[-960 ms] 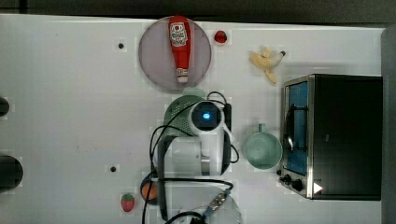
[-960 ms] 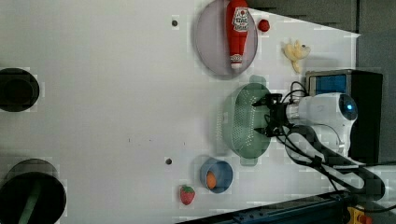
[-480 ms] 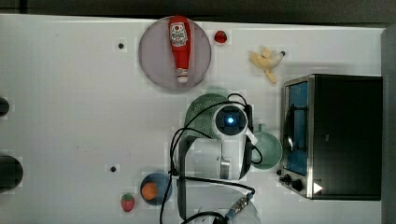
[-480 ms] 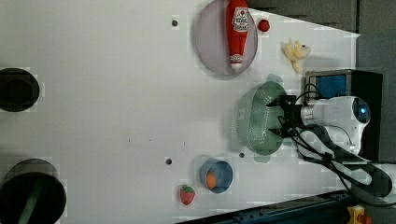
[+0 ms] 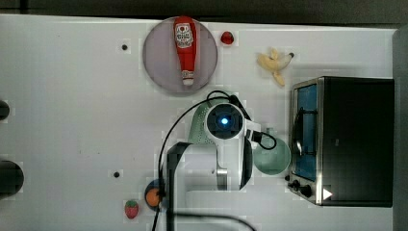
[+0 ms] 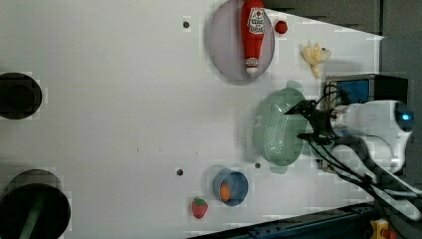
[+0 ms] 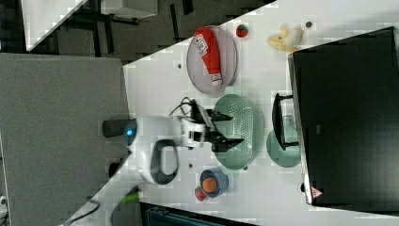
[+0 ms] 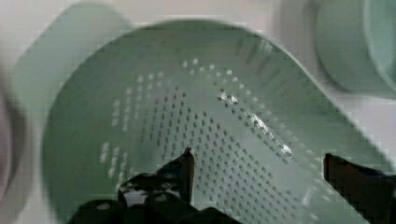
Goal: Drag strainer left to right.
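The strainer (image 6: 273, 128), a pale mint-green oval colander dotted with holes, lies on the white table just left of the oven in the left view. My gripper (image 6: 294, 123) hangs open over the strainer's oven-side half. In the wrist view one fingertip (image 8: 187, 161) sits inside the strainer (image 8: 187, 112) and the other stands over by the rim. The right view shows the gripper (image 7: 235, 128) spread wide above the strainer (image 7: 244, 141). In the top view the arm's wrist (image 5: 223, 120) covers most of the strainer (image 5: 196, 127).
A mint-green cup (image 5: 272, 157) stands between the strainer and the black toaster oven (image 5: 344, 139). A ketchup bottle (image 5: 184, 45) lies on a grey plate (image 5: 156, 57). A banana (image 5: 274, 62), a strawberry (image 5: 131, 209) and a blue bowl (image 6: 231, 186) holding an orange lie around.
The strainer and the gripper slid toward the top view's right, closer to the cup and oven. Most of that shift came in the first half second. The fingers stayed spread.
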